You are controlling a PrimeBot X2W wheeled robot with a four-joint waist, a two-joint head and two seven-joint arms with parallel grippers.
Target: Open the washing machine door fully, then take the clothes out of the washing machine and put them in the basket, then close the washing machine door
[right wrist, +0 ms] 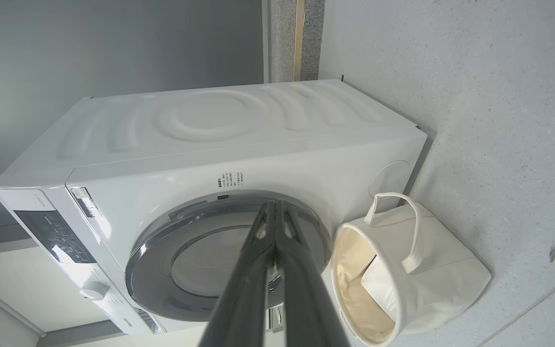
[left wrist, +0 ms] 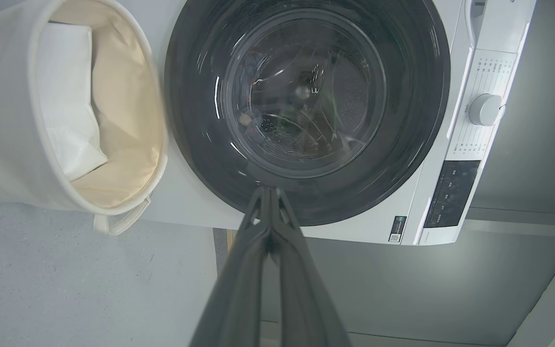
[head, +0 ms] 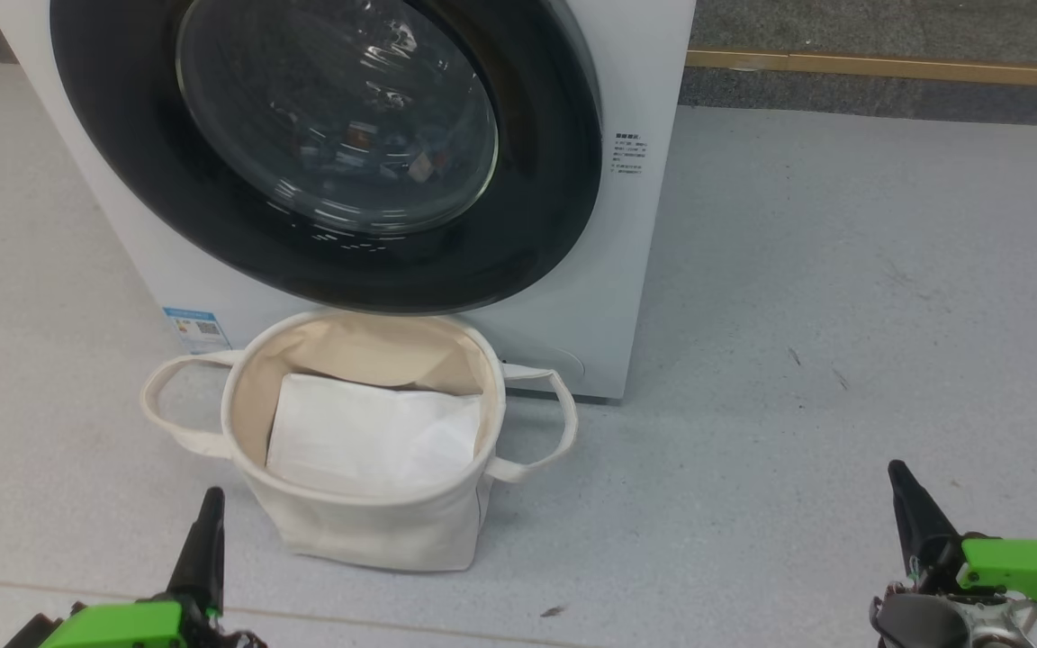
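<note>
The white washing machine stands ahead with its round black-rimmed door shut against the front. Bits of the clothes show dimly through the glass. The cream canvas basket sits on the floor right before the machine, holding a flat white sheet. My left gripper is shut at the lower left, near the basket's left side. My right gripper is shut at the lower right, well clear of the basket. In the wrist views the left gripper and right gripper show fingers pressed together, holding nothing.
Grey speckled floor spreads wide to the right of the machine. A wall base with a wooden strip runs behind. The machine's control panel and knob sit above the door.
</note>
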